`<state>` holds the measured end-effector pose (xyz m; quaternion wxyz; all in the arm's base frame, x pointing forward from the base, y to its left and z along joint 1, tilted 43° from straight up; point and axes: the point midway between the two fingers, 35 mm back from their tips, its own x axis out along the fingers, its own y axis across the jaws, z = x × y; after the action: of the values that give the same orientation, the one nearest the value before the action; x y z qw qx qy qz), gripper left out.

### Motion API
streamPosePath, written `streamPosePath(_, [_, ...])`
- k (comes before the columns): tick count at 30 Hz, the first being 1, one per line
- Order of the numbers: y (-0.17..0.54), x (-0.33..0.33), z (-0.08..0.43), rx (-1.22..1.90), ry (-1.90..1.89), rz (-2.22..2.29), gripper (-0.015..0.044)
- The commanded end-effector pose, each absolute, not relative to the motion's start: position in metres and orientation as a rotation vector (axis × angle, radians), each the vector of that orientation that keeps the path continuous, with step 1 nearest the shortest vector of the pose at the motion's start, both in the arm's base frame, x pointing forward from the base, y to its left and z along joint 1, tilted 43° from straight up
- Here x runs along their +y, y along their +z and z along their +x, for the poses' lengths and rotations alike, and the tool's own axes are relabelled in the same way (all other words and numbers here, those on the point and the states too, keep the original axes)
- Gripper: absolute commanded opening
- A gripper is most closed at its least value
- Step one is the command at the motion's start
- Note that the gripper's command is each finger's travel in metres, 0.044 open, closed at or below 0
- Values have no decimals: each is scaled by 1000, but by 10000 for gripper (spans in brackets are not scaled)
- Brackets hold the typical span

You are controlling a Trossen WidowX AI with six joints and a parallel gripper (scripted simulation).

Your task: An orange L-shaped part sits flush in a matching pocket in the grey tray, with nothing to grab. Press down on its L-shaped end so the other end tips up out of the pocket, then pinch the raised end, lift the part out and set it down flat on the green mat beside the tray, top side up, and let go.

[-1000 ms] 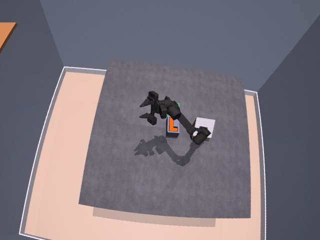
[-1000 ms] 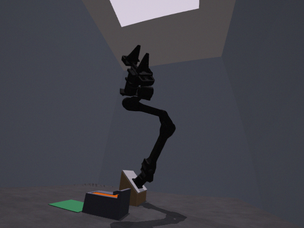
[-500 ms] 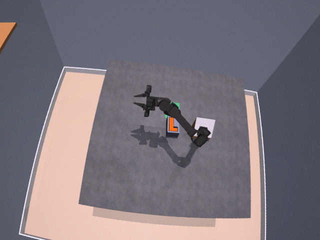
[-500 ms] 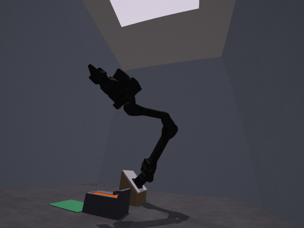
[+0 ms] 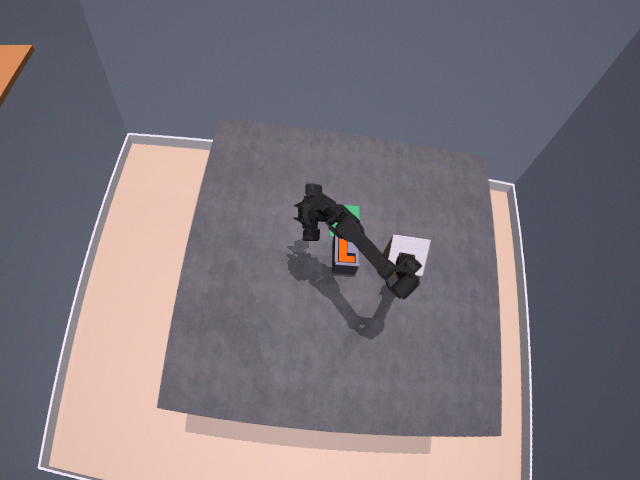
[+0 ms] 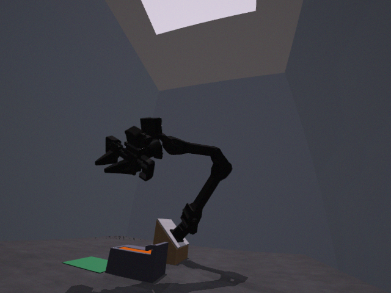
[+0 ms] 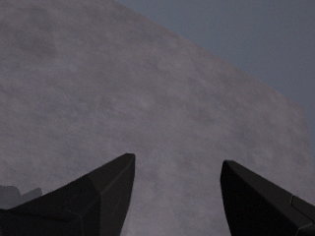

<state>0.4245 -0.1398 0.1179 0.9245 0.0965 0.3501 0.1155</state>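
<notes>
The orange L-shaped part (image 5: 342, 251) (image 6: 135, 250) lies level in the pocket of the grey tray (image 5: 345, 269) (image 6: 134, 265). Its L-shaped end is toward the bottom of the top view; the arm hides its other end there. The green mat (image 5: 353, 210) (image 6: 90, 264) lies flat beside the tray, partly covered by the arm in the top view. My gripper (image 5: 295, 212) (image 6: 99, 167) (image 7: 177, 167) is partly open, with nothing between its fingers. It hangs high above the table, off to the left of tray and mat in the top view.
The arm stands on a wooden wedge block (image 5: 413, 245) (image 6: 160, 241) with a white sloping top, right of the tray in the top view. The grey table (image 5: 310, 361) (image 7: 162, 108) carries everything; its far edge shows in the wrist view. An orange panel (image 5: 11, 67) is at the upper left.
</notes>
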Motion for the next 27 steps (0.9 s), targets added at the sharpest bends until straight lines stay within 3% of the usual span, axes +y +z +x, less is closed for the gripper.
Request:
streamPosePath(1, [85, -101, 362, 996, 351, 266, 180])
streamPosePath(14, [89, -22, 230, 1467, 674, 490, 180])
streamPosePath(27, [65, 0, 230, 1473, 677, 492, 180])
